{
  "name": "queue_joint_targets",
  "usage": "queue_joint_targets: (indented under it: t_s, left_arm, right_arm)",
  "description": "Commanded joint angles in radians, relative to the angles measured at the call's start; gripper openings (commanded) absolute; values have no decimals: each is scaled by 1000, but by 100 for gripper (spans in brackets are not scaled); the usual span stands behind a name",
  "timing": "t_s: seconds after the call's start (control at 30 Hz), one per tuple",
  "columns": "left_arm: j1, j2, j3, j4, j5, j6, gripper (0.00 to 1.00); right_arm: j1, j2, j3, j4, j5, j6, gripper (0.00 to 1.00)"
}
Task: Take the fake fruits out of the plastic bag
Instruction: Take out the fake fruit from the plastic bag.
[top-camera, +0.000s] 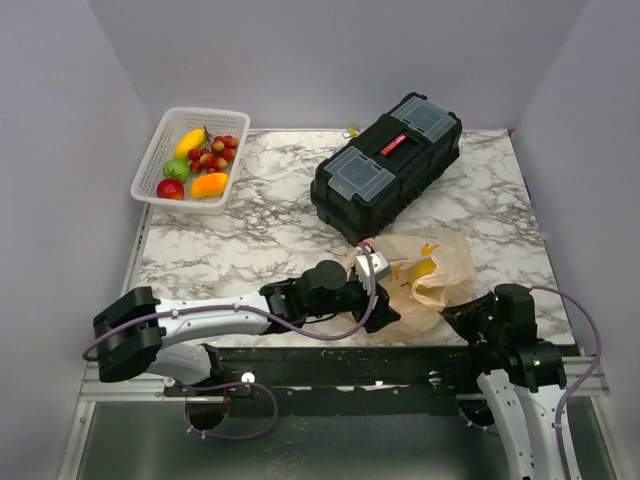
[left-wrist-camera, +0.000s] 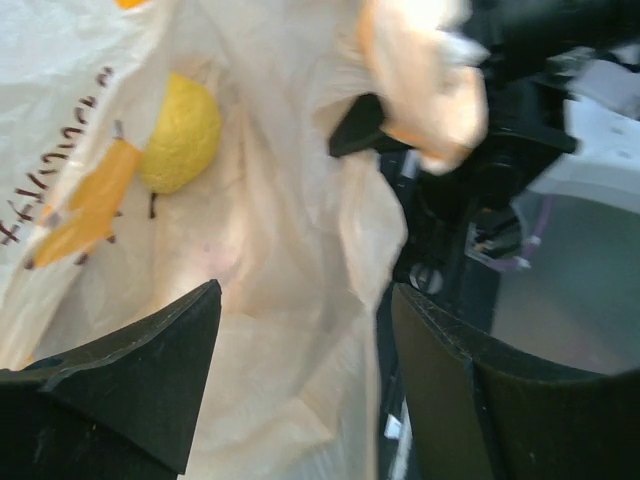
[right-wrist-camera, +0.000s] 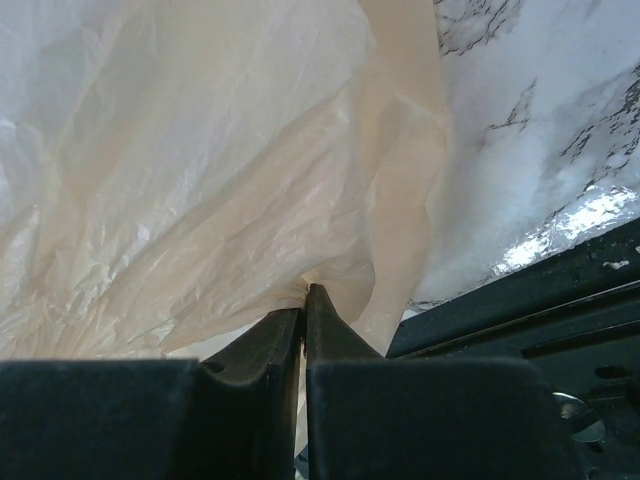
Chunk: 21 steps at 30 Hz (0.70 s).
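The pale-orange plastic bag (top-camera: 425, 268) lies near the table's front edge. A yellow fruit (top-camera: 421, 270) shows through it, and in the left wrist view this yellow fruit (left-wrist-camera: 181, 133) lies inside the bag (left-wrist-camera: 290, 300). My left gripper (left-wrist-camera: 305, 340) is open at the bag's mouth, with film between its jaws; in the top view it (top-camera: 385, 310) is at the bag's left. My right gripper (right-wrist-camera: 304, 292) is shut on a fold of the bag (right-wrist-camera: 200, 180); in the top view it (top-camera: 462, 312) is at the bag's front right corner. Several fruits (top-camera: 200, 160) lie in the white basket (top-camera: 160, 140).
A black toolbox (top-camera: 388, 165) stands just behind the bag. The white mesh basket is at the back left corner. The dark front rail (top-camera: 350, 365) runs below the table's near edge.
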Motion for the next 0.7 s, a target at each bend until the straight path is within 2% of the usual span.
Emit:
queue_joint_targets:
  t_s: [0.0,0.13,0.33,0.57,0.67]
  left_arm:
    - [-4,129,99,9,-222,9,65]
    - [1,244,205,-23,-266,38,62]
    - [16,396,332,-26,-217,-38,58]
    - [22,532,429,0,-258,-64,57]
    - [24,575,448,39,-289,-81,61]
  right_arm:
    - [3,-2,7,-4,20,14,9]
    - [3,-2,22,-10,20,2,8]
    - [3,-4,46,-18,29,-12,8]
    - [3,-6,41,-7,10,-16,8]
    - [3,0,43,-3,7,-21,8]
